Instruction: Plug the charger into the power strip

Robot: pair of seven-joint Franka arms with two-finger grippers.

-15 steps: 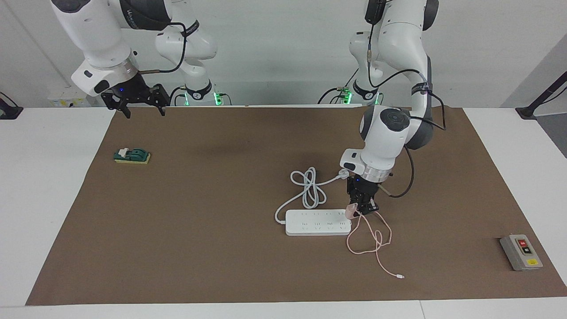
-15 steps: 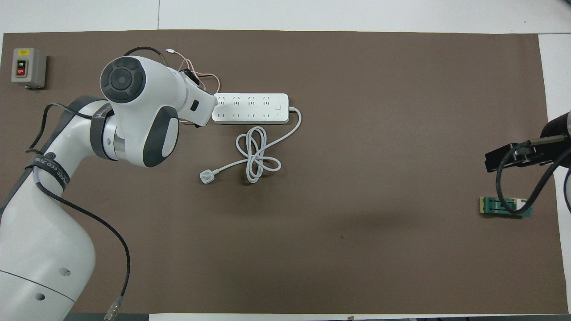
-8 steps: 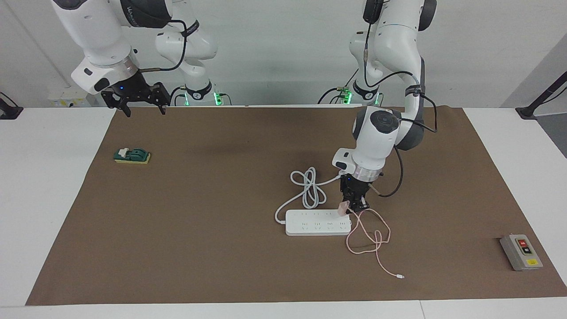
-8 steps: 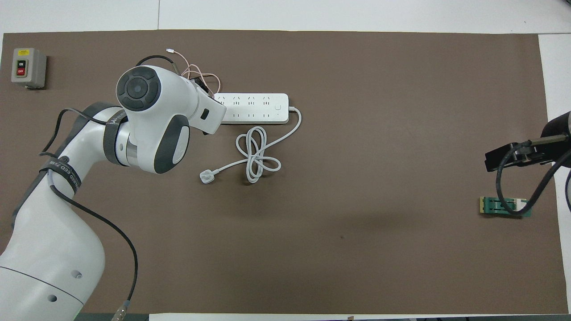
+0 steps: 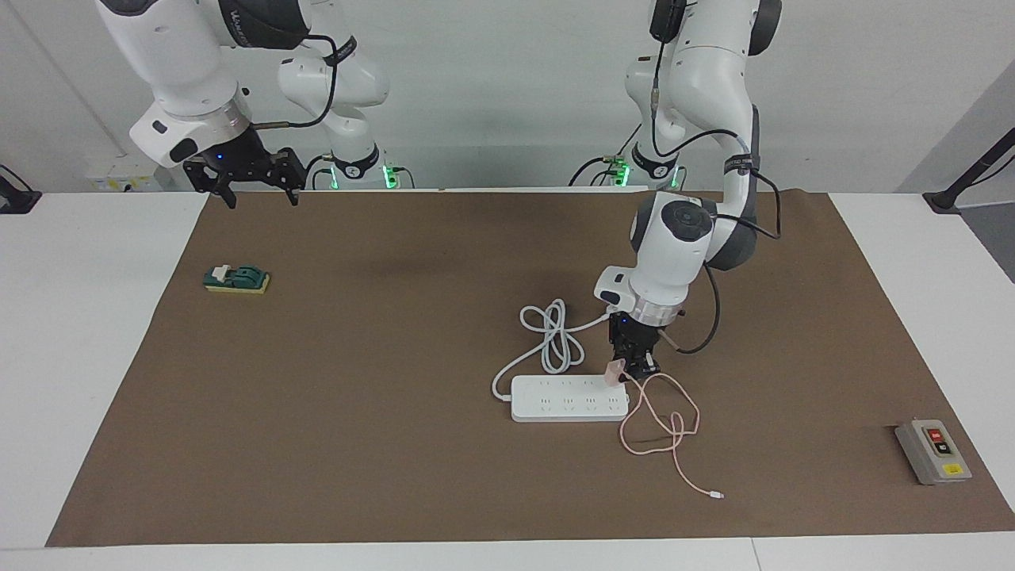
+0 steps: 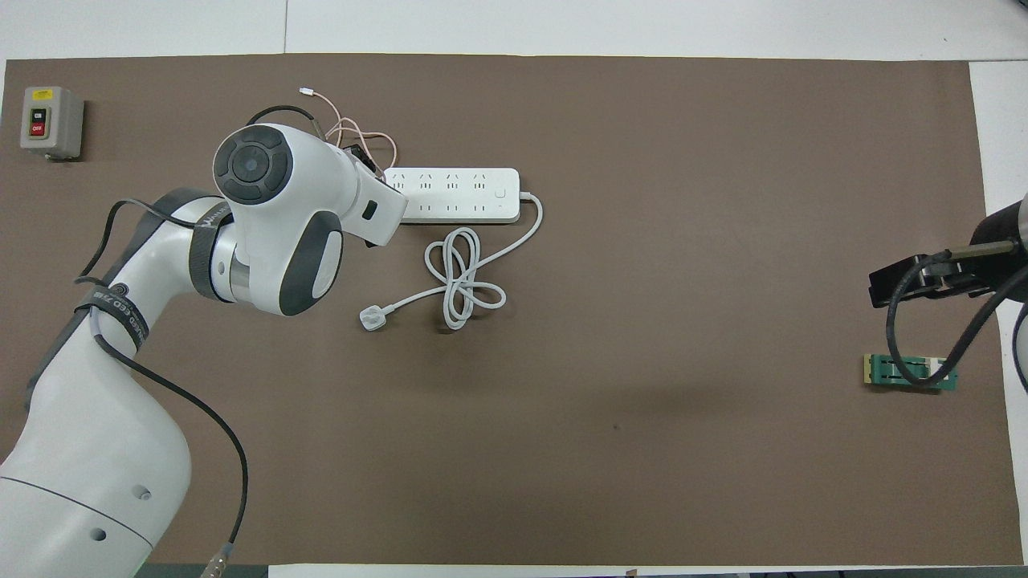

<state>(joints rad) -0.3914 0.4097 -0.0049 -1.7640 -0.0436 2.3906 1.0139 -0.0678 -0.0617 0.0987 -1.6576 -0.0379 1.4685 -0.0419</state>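
Left claw (image 5: 629,370): clamping small pale-pink cube charger (image 5: 614,372); has been shifting it over long flat white power strip (image 5: 568,398) end sockets; insertion pending
Right claw (image 5: 252,189): gaping, waiting

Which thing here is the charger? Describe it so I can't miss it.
Find the power strip on the brown mat. At its end toward the left arm, the left hand grips the charger: a small pale-pink cube trailing a thin pink cable, unlike the strip's thick white cord.

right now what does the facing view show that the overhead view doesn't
Only the facing view shows the left gripper shut on the charger, held at the power strip's end, and the right gripper's open jaws. Only the overhead view shows the strip's white plug unobstructed. Both show the power strip, pink cable, grey button box and green block.
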